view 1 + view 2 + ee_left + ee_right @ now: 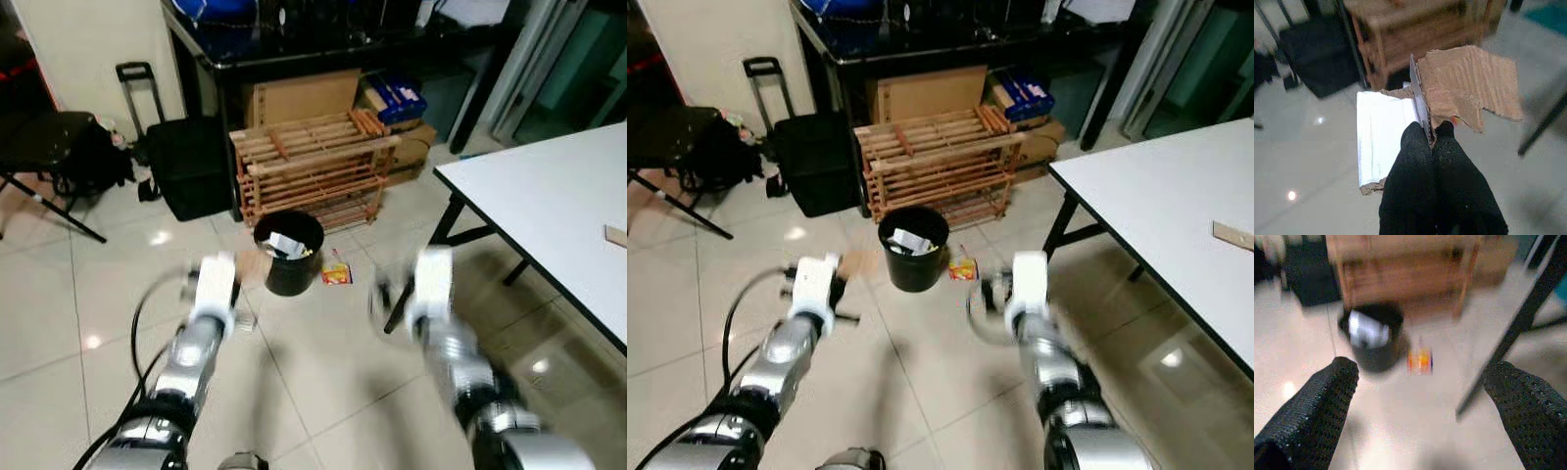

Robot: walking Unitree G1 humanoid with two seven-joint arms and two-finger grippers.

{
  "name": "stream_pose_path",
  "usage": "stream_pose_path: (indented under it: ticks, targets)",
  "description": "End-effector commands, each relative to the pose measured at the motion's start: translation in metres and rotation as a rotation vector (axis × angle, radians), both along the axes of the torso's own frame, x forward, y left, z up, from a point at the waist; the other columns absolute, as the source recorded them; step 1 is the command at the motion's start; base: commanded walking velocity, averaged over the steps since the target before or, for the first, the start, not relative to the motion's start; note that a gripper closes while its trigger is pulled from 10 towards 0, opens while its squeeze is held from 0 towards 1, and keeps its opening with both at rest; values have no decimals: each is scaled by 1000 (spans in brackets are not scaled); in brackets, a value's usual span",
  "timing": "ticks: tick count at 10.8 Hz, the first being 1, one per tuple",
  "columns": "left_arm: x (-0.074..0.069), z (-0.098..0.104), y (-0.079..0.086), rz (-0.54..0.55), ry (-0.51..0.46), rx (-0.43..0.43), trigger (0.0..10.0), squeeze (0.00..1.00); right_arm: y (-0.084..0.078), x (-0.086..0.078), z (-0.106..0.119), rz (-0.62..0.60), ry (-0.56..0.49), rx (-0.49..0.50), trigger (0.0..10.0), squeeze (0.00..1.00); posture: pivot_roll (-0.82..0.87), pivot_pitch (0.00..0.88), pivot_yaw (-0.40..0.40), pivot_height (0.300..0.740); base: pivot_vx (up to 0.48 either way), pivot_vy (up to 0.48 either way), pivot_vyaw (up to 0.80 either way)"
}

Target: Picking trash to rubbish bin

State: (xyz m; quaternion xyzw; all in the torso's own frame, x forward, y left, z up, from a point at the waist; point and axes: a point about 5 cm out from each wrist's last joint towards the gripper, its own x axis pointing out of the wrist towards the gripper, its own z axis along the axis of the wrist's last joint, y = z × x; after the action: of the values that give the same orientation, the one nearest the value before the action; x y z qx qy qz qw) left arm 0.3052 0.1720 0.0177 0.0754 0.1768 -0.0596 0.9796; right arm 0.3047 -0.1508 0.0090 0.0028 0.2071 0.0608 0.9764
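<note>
The left gripper's (1431, 133) fingers clamp a torn brown cardboard piece (1464, 83), white-faced; right gripper's (1420, 391) fingers apart.

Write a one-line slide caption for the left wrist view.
Left end effector shut on a torn cardboard piece, wooden rack ahead.

Two silver, ribbed arms with white wrist blocks; black textured fingers (1420, 166); black cable (137, 323) looping off left arm.

black bin (290, 257), brown cardboard (1469, 83), orange wrapper (336, 273)
</note>
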Motion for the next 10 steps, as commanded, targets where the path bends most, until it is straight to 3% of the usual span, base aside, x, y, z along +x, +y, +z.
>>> stream_pose_path:
  ticks: [1,4,5,6,10]
  targets:
    - [-13,-17,-1,-12,89,12,10000,0,-12,-18,-20,-2,113,-51,10000,0,19,31,-60,740,0,0,0]
    - [-52,-56,10,110,292,5,10000,0,-32,-79,-69,-65,401,-102,10000,0,21,29,-67,740,0,0,0]
    - [-64,-66,13,160,346,-17,10000,0,-33,-94,-79,-51,458,-112,10000,0,18,24,-68,740,0,0,0]
    - [-73,-72,11,141,385,2,10000,0,-36,-105,-85,-62,498,-117,10000,0,20,21,-69,740,0,0,0]
    - [-95,-86,16,154,471,48,10000,0,-38,-107,-85,-103,501,-86,10000,0,18,0,-63,740,347,0,0]
